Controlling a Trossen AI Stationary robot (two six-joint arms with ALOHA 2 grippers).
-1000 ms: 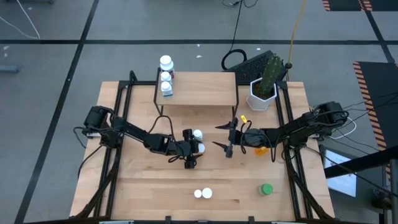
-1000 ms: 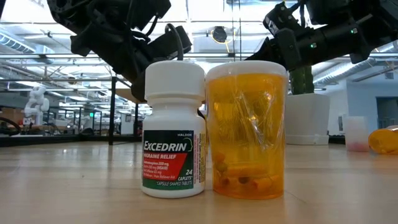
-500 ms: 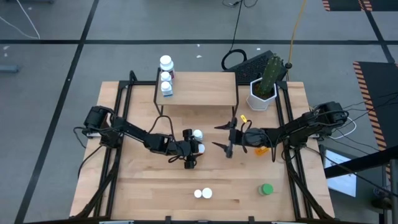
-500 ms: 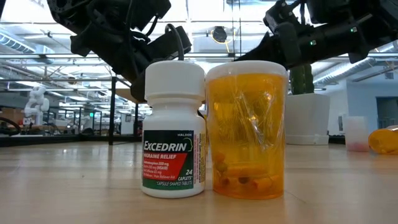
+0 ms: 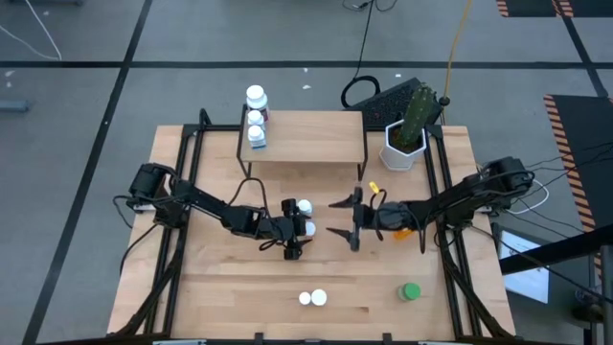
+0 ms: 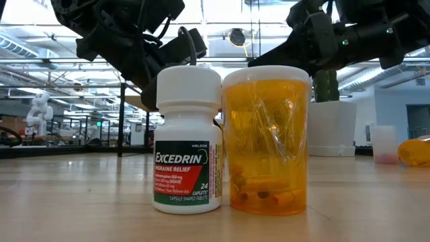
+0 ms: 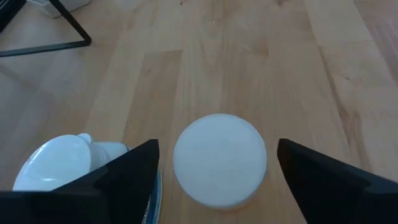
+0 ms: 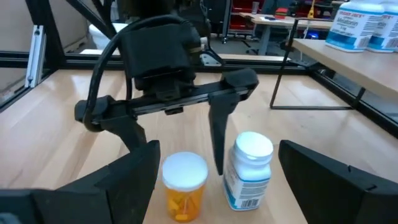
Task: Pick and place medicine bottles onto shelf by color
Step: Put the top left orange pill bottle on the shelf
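Observation:
In the high view my left gripper is open at mid-table, and its fingers stand on either side of an orange bottle with a white cap. The left wrist view shows gaps between that cap and both fingers. A white bottle with a blue label stands just outside one finger. My right gripper is open and empty, facing them from the right. The shelf stands at the far side with three white bottles on its left end.
Near the front edge stand a white Excedrin bottle and an orange bottle side by side. A green bottle is at the near right. An orange bottle lies under my right arm. A potted cactus sits beside the shelf.
My right gripper has moved a little toward the front edge, still open. The left arm and the bottles have kept still.

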